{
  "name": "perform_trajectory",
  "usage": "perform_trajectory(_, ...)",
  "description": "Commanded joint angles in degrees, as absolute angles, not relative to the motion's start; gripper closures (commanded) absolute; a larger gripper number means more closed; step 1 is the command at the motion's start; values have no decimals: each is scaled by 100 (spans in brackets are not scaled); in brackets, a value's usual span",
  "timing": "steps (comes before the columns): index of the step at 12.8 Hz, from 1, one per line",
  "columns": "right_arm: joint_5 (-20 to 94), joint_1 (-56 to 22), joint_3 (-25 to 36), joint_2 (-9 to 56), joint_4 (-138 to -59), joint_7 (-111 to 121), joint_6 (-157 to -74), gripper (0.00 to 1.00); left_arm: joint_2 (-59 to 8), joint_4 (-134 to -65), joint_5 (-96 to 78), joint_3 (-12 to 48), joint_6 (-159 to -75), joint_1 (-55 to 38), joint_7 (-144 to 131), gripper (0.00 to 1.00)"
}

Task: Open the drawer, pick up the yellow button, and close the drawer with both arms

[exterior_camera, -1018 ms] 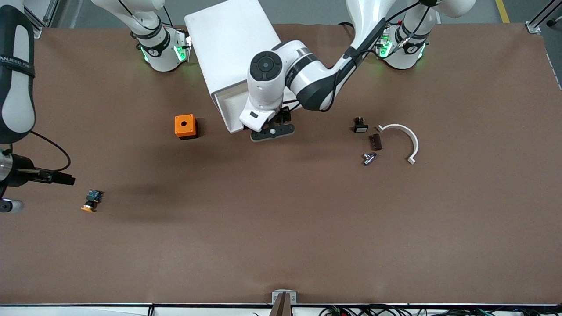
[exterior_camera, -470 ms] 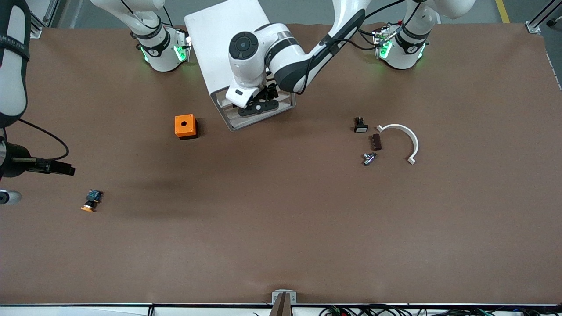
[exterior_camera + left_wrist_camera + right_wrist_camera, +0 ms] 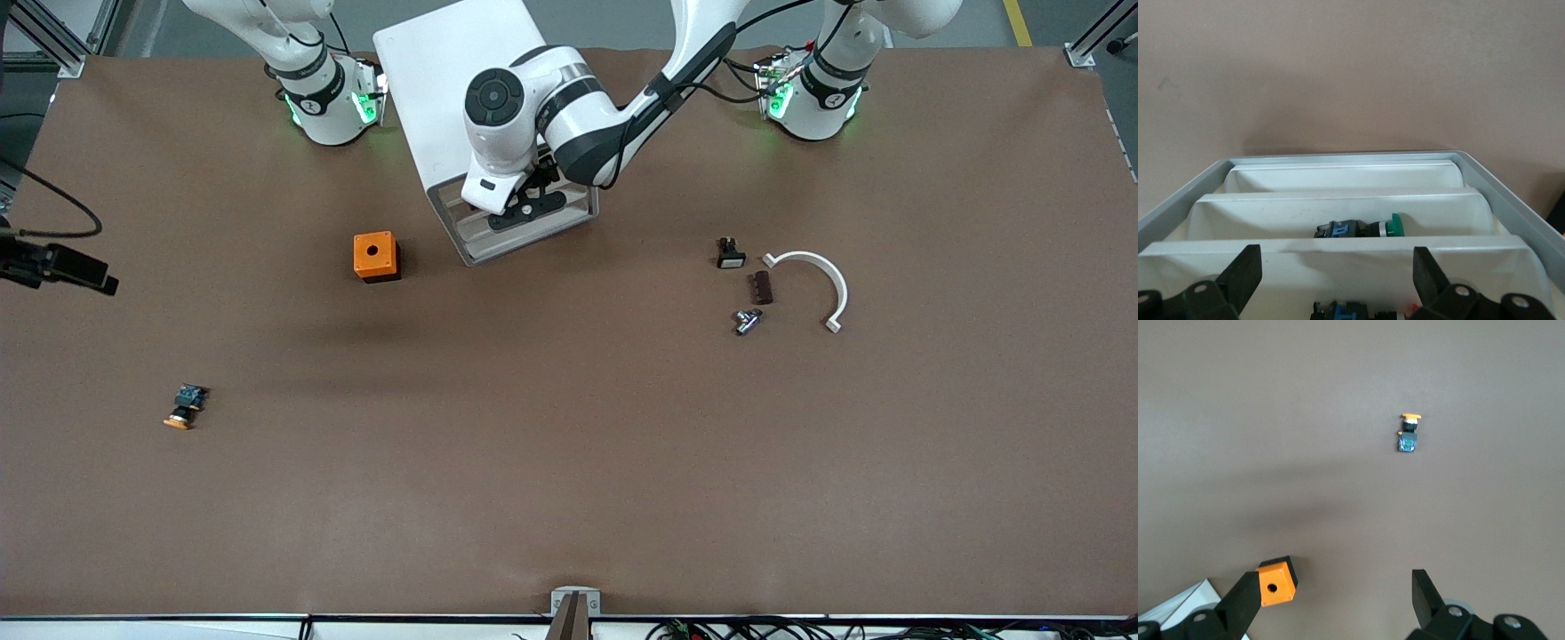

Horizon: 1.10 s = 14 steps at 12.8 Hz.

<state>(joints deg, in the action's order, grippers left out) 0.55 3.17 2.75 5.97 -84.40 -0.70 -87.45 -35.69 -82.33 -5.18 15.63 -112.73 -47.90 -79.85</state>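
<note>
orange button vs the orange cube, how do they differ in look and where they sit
The button is much smaller than the orange cube. The button has an orange cap on a dark bluish body; the cube is orange on a black base, with a round hole on top. The button lies nearer the front camera, toward the right arm's end; the cube sits beside the cabinet. Both rest ungripped on the table.

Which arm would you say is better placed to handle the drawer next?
Left. The left gripper, open, hangs right at the drawer's front edge. The right gripper, also open, is up over the table near the orange cube and the button.
</note>
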Motion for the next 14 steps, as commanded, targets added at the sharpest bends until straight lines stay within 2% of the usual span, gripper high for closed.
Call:
perform_trajectory(1,114,325,281,-122,-9167,-62,-8851,0,-3507,-8367,-659,1626,-11188,-4650,-8007,0)
perform_trajectory(6,97,316,273,-439,-9167,-53,-8640,0,-2955,-8323,-362,1582,-11145,-3387,-7989,0)
perform_trajectory(9,53,281,264,-431,-9211,-53,-8640,0,-2708,-8323,630,1599,-10558,-2666,-7632,0)
perform_trajectory(14,9,273,255,-431,-9290,-44,-8675,0,-1971,-8323,756,1582,-9740,-1550,-5578,0)
